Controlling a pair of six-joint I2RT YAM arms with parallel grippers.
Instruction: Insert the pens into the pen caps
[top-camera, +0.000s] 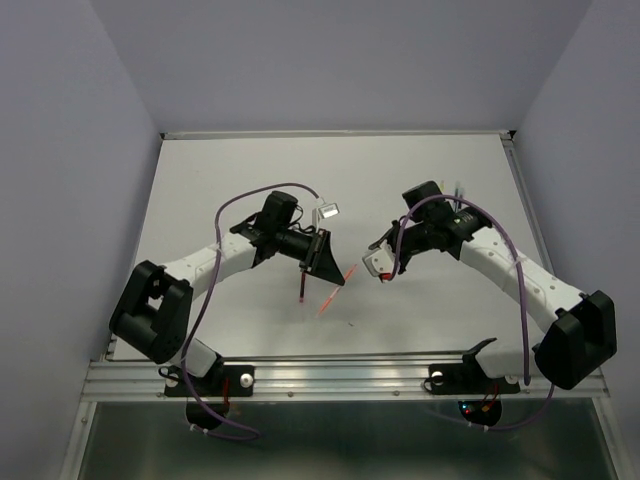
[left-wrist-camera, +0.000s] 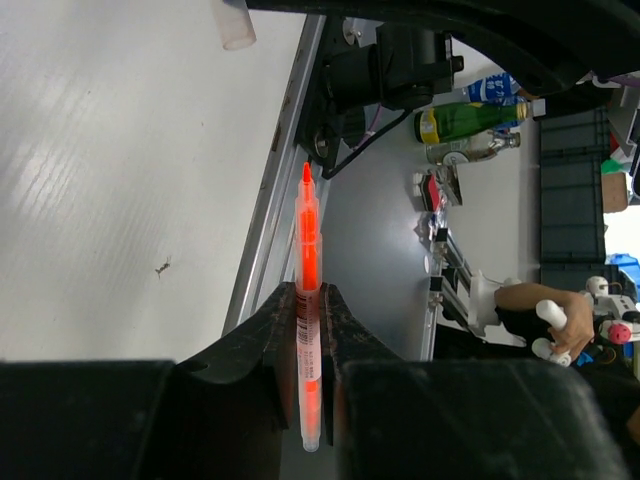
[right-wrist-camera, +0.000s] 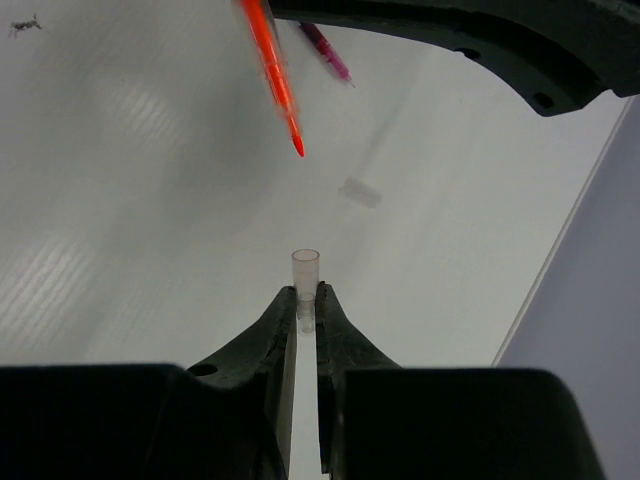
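Two arms meet over the white table, with pale walls round it. The left wrist view looks past the table's edge (bottles stand there). The left gripper is clamped narrowly on the orange-red pen. Facing that pen's tip but apart from it, the right gripper, nearly closed, pinches a pen cap. The right wrist view adds a maroon pen beside the orange-red pen and a loose cap lying beyond its tip.
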